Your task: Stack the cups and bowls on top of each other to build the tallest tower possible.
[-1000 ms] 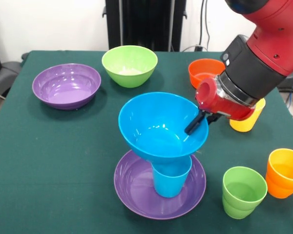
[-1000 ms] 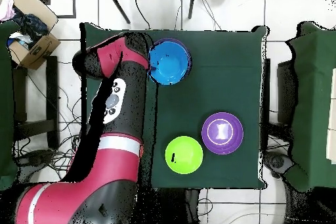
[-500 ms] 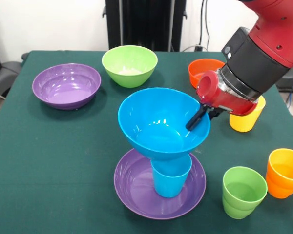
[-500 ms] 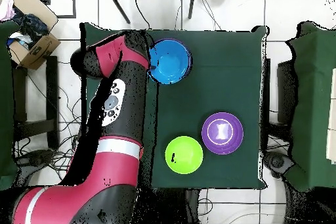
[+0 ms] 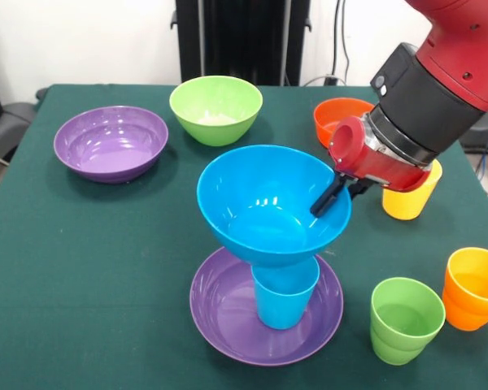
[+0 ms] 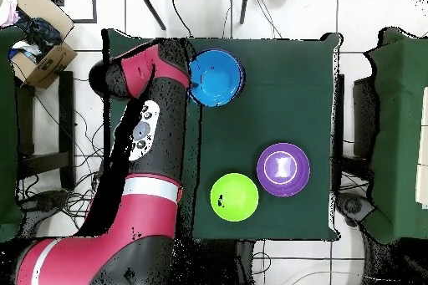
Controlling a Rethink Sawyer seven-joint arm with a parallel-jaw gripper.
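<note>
We see the green-clothed table (image 5: 81,268) filling most of the front view, and the red and black arm (image 5: 439,89) coming in from the upper right. At lower centre stands the tower (image 5: 268,260): a wide purple bowl (image 5: 228,325) as base, a blue cup (image 5: 285,301) upright in it, with a deep blue bowl (image 5: 264,207) held in the air above the cup, tilted slightly. The gripper (image 5: 329,199) pinches the right rim of that blue bowl, one dark finger showing inside the wall; the other is hidden behind it. In the overhead view the blue bowl (image 6: 216,78) appears near the upper left of the cloth, beside the arm (image 6: 142,131).

At upper left of the front view rests the second purple bowl (image 5: 110,142), and right of it the light green bowl (image 5: 215,110). The orange bowl (image 5: 337,118) sits at upper right, partly behind the arm. A yellow cup (image 5: 411,199) peeks out below the wrist. At lower right stand the green cup (image 5: 405,318) and the orange cup (image 5: 474,288), close together.
</note>
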